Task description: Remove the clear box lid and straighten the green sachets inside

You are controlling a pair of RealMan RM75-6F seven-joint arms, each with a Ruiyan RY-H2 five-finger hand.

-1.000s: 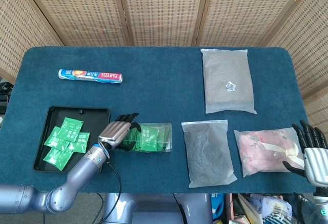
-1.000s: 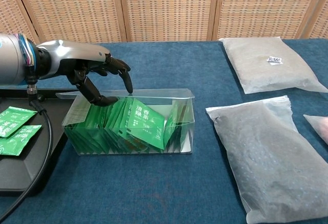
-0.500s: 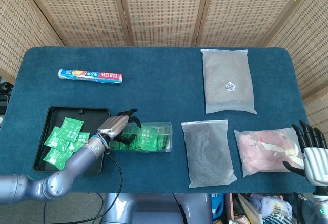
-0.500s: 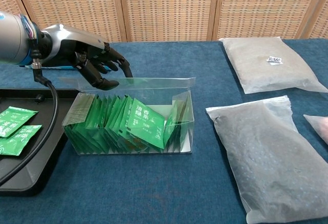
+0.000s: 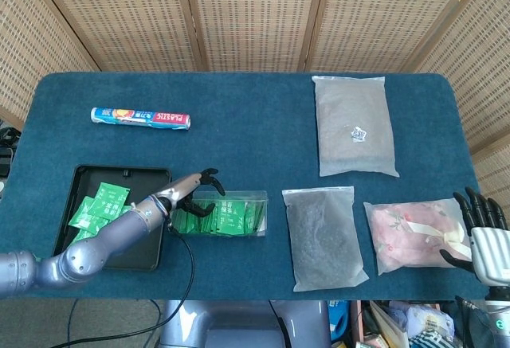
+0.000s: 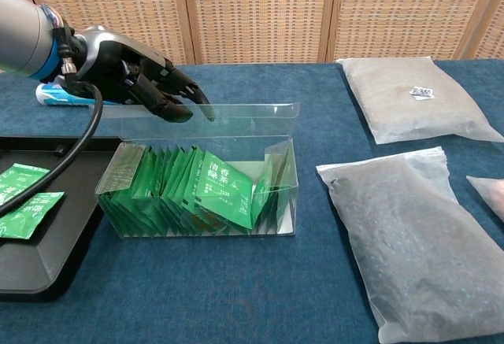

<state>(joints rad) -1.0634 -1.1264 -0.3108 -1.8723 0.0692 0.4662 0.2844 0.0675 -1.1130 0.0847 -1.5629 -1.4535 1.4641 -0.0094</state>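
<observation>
A clear box [image 6: 288, 202] near the table's front holds a row of green sachets [image 6: 221, 189], some leaning sideways. My left hand [image 6: 146, 81] pinches the left end of the clear lid [image 6: 252, 120] and holds it tilted just above the box's open top, front edge raised. From the head view the same box [image 5: 260, 219] lies right of the black tray, with the left hand [image 5: 191, 191] over its left end. My right hand [image 5: 483, 233] hovers near the table's front right corner, fingers apart, holding nothing.
A black tray [image 5: 119, 174] with several loose green sachets [image 5: 99, 213] sits left of the box. A blue roll [image 5: 141, 117] lies at the back left. Two grey bags [image 5: 355, 125] [image 5: 325, 236] and a pink bag [image 5: 413, 232] fill the right side.
My left hand has risen and drawn back toward the far side, taking the clear lid up off the box. The right hand has stayed put.
</observation>
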